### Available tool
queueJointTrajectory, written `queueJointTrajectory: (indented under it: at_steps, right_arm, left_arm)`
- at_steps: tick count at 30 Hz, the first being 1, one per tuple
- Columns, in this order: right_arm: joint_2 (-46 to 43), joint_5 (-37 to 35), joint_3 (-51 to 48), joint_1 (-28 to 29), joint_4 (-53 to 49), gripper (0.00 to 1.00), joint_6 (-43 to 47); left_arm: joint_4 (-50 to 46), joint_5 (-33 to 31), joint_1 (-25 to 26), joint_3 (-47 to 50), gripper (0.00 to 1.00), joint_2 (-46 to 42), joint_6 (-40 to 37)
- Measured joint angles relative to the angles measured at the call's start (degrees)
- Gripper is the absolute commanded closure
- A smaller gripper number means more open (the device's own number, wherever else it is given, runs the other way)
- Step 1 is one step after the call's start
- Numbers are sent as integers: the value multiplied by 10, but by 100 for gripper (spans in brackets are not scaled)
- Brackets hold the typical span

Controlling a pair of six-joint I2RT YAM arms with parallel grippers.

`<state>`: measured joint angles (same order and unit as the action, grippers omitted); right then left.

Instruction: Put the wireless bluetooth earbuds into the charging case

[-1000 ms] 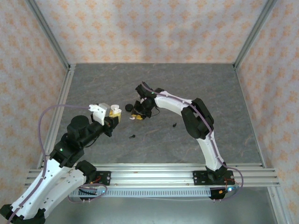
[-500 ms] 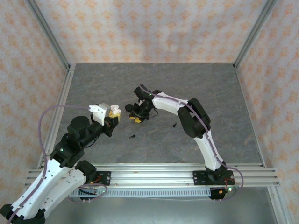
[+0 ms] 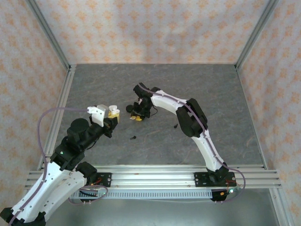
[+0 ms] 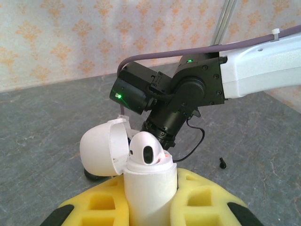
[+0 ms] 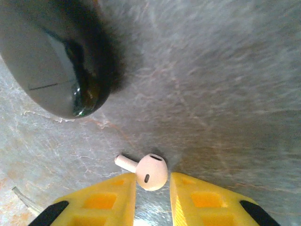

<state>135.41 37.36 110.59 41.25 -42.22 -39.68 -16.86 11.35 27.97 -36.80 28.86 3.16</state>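
Note:
My left gripper (image 4: 150,209) is shut on a white charging case (image 4: 150,188), held upright with its lid (image 4: 103,153) flipped open to the left. One white earbud (image 4: 146,150) sits in the case's top. My left gripper (image 3: 113,113) hovers left of centre. My right gripper (image 3: 136,117) points down at the table close by. Its yellow fingers (image 5: 106,200) flank the head of a second white earbud (image 5: 151,172) lying on the grey surface, stem pointing left. The jaws stand close about it, the left pad touching.
A glossy black case (image 5: 51,56) lies just beyond the right gripper, near it on the table (image 3: 129,108). Two small black earbuds lie loose, one (image 3: 133,138) in front of the grippers and one (image 3: 175,125) to the right. Patterned walls and metal rails bound the table.
The right gripper has shifted slightly left and back, toward the black case, and its jaws have narrowed around the white earbud. The left arm holds its case still.

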Motion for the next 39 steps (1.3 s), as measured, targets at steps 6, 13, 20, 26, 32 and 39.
queueJointTrajectory:
  at_steps: [6,13,20,26,32,39]
  right_arm:
    - [13,-27,51,-14,-38,80,32]
    - [41,-38,124,-15,-85,87,87]
    - [64,-50,201,-16,-164,86,173]
    - [64,-70,201,-16,-244,86,273]
    - [37,-78,115,-17,-285,85,374]
    - [20,-107,92,-17,-313,78,419]
  left_arm:
    - [0,-2,0,0,100,-2,0]
    - [0,-3,0,0,100,-2,0]
    - [0,-3,0,0,100,8,0]
    - [0,0,0,0,100,12,4]
    - [0,2,0,0,100,15,5]
    - [2,9,0,0,100,24,10]
